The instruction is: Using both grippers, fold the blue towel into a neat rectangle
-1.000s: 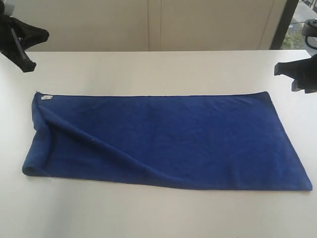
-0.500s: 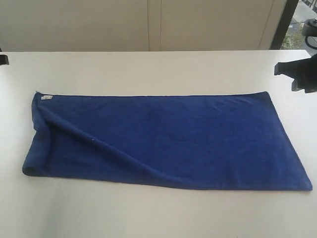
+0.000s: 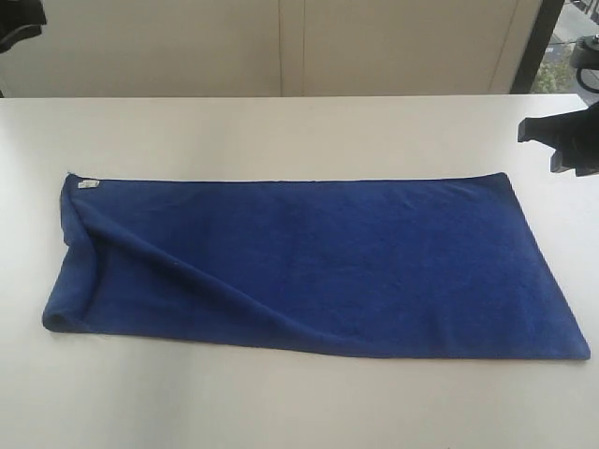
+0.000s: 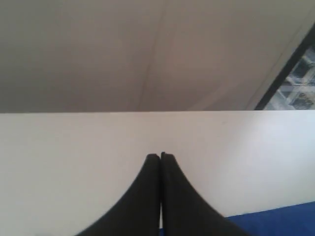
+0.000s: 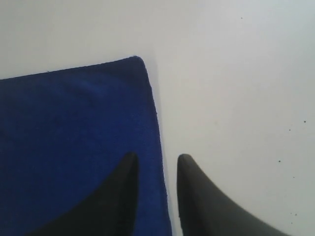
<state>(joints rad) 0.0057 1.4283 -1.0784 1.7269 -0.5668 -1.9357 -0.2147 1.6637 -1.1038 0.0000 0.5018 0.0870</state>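
Blue towel lies spread on the white table, its left end rumpled. My left gripper, fingers pressed together and empty, hangs beyond the towel's left end. My right gripper, fingers apart, hovers over its right edge.

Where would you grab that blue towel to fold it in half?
Probably the towel by its right short end, coming in from the right: that edge lies flat and straight on the table, the left end is rumpled, and the right gripper hangs open over it.
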